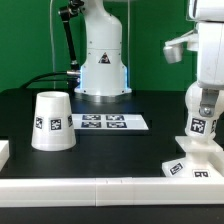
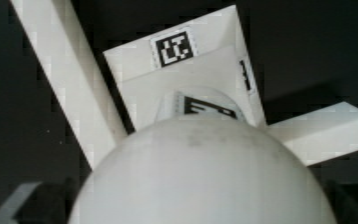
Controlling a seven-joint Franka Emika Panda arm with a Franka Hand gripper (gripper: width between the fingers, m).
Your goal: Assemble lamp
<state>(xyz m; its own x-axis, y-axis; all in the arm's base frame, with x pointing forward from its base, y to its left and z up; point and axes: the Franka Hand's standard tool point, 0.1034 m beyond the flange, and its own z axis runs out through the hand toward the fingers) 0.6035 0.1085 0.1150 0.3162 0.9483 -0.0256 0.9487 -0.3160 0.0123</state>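
Note:
My gripper (image 1: pixel 202 108) is at the exterior view's right, shut on the round white bulb (image 1: pixel 199 127), which carries a square tag. The bulb stands upright on the flat square base (image 1: pixel 190 165), which lies by the front rail. In the wrist view the bulb (image 2: pixel 194 170) fills the foreground and hides the base's neck, and the tagged base (image 2: pixel 185 60) lies beyond it. The cone shade (image 1: pixel 52 120) stands apart at the exterior view's left, narrow end up.
The marker board (image 1: pixel 103 122) lies flat mid-table. A white rail (image 1: pixel 100 186) runs along the front edge and also shows in the wrist view (image 2: pixel 78 80). The robot's pedestal (image 1: pixel 103 70) stands at the back. A small white block (image 1: pixel 3 150) is at the far left.

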